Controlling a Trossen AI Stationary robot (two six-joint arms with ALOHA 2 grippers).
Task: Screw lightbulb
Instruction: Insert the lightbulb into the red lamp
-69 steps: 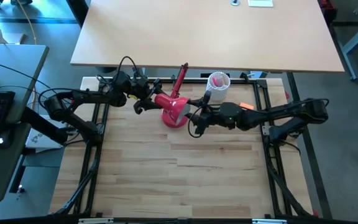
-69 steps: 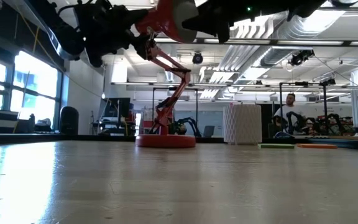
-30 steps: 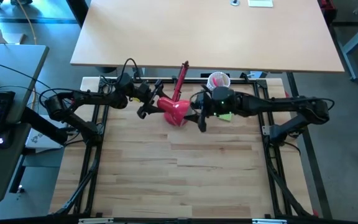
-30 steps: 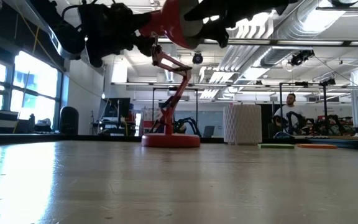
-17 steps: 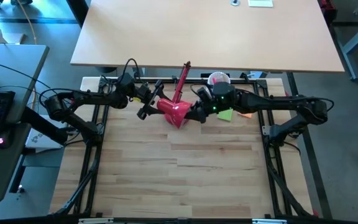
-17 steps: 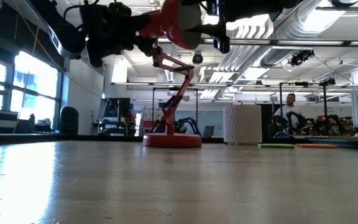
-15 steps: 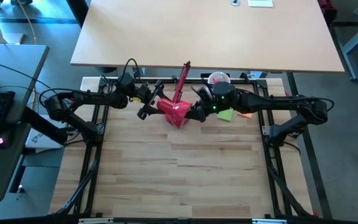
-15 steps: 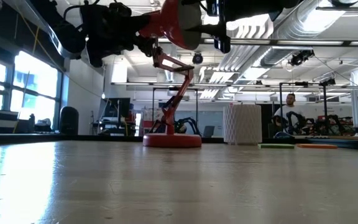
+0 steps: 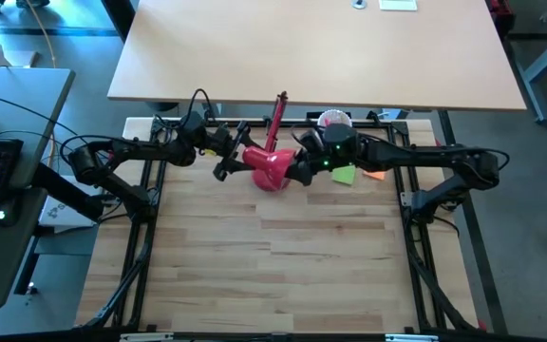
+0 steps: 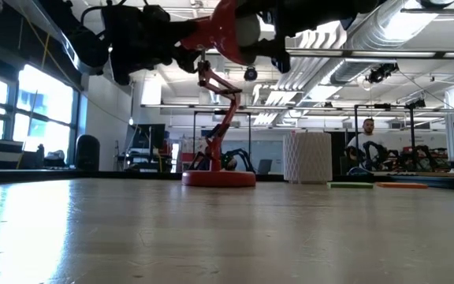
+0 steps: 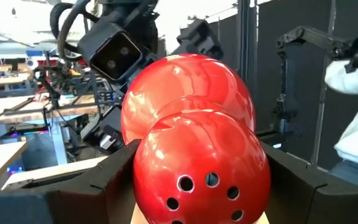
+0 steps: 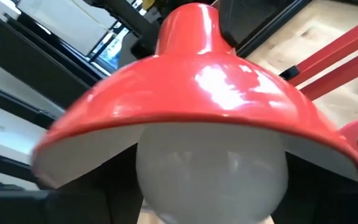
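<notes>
The red desk lamp stands on its round base [image 10: 219,178] at the table's far middle, its shade [image 9: 270,169] raised on a jointed arm. The white lightbulb [image 12: 210,168] sits in the shade's mouth. My left gripper [image 9: 235,163] is at the shade's back end, shut on its vented cap. From the right, my right gripper [image 9: 297,171] faces the mouth, and its open fingers stand on either side of the bulb's globe. My left gripper pinches the shade's rounded rear cap [image 11: 197,168], the narrow end with the vent holes, between its two fingers [image 11: 98,186]. The fingers come about level from the table's left. The shade stays high above the table on the lamp's arm. My right gripper has a finger on each side of the bulb's globe [image 12: 160,180]; whether they touch it I cannot tell.
A white perforated pen cup [image 9: 333,122] stands at the far edge just right of the lamp. Green [image 9: 342,175] and orange [image 9: 376,174] paper slips lie under the right arm. A person [image 10: 366,142] sits in the room beyond. The near half of the wooden table [image 9: 273,275] is free.
My right gripper has rolled about its own pointing line at the shade's mouth. The left gripper and the shade have stayed nearly where they were.
</notes>
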